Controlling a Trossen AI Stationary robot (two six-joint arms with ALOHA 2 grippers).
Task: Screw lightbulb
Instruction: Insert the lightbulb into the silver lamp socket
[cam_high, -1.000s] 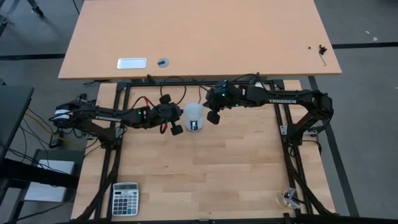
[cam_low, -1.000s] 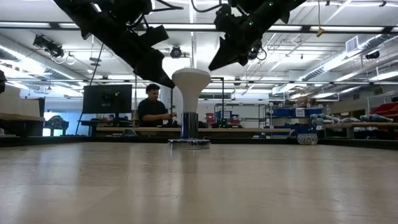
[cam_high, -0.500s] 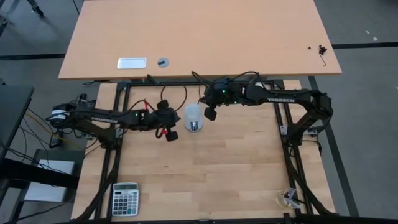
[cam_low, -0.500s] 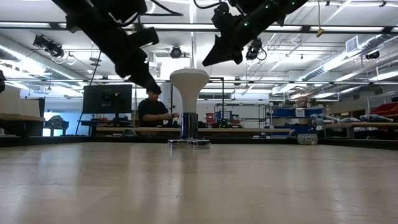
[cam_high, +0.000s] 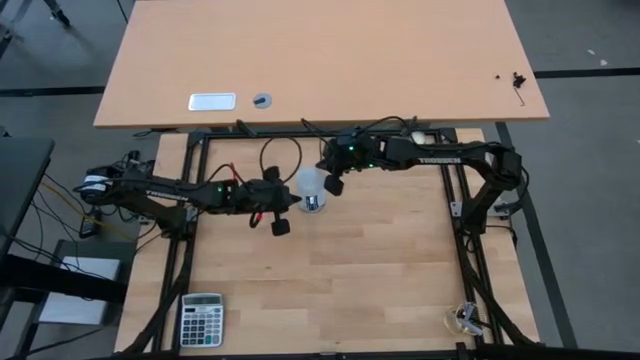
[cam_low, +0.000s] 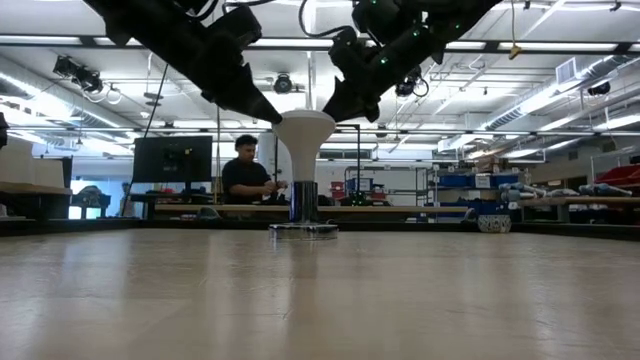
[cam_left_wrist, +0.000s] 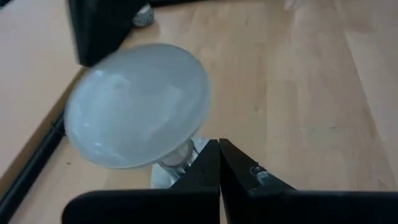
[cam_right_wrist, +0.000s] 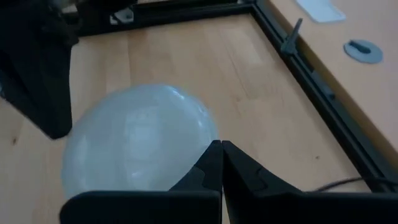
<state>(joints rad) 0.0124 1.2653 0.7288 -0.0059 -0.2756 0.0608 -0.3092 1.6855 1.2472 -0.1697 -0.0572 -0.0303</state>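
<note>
1. From above we see the bulb (cam_high: 311, 183) as a white disc near the table's (cam_high: 380, 290) far edge, between the two grippers; its silvery base shows just on the near side of the dome here.
2. The low view supplies the profile: the bulb (cam_low: 305, 128) stands upright, dome up, with its narrow neck running down into a silvery socket (cam_low: 304, 230) that sits flat on the table.
3. Left gripper (cam_high: 281, 227): fingers clenched together, gripping nothing. In the high view it sits just beside the bulb on the near-left side.
4. The left wrist view shows its fingers (cam_left_wrist: 219, 163) pressed into one closed point, with the dome (cam_left_wrist: 138, 104) ahead of and above the tips and the neck just past them. We cannot tell whether the tips touch the neck.
5. Right gripper (cam_high: 331, 186): fingers likewise clamped together, empty. The high view puts it right at the dome's right rim.
6. The right wrist view shows the closed fingers (cam_right_wrist: 221, 163) overlapping the dome's (cam_right_wrist: 140, 140) edge; whether they touch it we cannot tell.
7. In the low view both arms come down to the dome's two sides, the tips level with its top.
8. Only the low view shows a person (cam_low: 245, 178) seated in the room beyond.
9. Only the high view shows a calculator (cam_high: 201, 319) at the near-left corner, well apart from the fingers.
</note>
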